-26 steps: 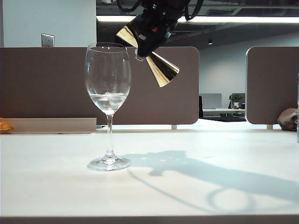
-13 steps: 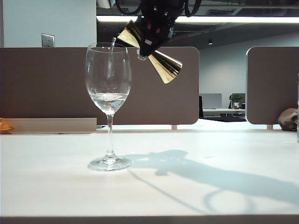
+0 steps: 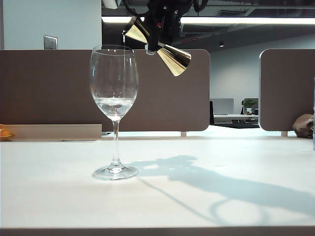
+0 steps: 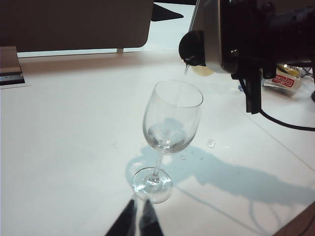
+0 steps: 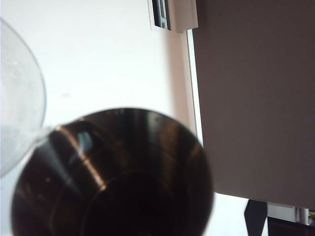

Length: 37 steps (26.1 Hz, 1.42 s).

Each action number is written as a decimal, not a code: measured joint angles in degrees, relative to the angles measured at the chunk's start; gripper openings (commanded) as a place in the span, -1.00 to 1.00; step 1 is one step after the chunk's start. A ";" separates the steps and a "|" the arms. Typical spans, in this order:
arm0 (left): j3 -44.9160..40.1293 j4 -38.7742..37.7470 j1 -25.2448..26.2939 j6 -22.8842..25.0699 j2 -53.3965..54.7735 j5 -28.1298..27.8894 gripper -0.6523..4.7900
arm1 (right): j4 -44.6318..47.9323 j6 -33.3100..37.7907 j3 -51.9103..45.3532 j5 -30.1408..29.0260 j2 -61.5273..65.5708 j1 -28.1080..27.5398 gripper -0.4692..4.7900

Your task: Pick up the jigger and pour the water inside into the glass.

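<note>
Exterior view: right gripper (image 3: 158,37) clamped on jigger (image 3: 165,51) at its waist, tilted, one mouth at the rim of the glass (image 3: 114,88). Water (image 3: 114,105) pools in the bowl. Left gripper (image 4: 136,220) out of this view, raised well above the table, fingertips close together, holding nothing.

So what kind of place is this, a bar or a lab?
Most likely an open-plan office: brown desk partitions stand behind the white table, with a monitor and potted plant on desks beyond, under strip ceiling lights.

One glass (image 3: 114,110), one jigger (image 3: 158,47), two claws (image 4: 136,219), one table (image 3: 221,201)
</note>
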 measured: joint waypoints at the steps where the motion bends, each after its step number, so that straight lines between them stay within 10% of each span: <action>1: 0.00 0.02 0.00 0.00 0.00 0.00 -0.68 | 0.00 -0.37 0.04 0.00 0.00 0.00 -0.83; 37: 0.00 0.02 0.00 0.00 0.00 0.00 -0.68 | 12.83 -33.18 0.22 2.21 0.00 0.79 -0.83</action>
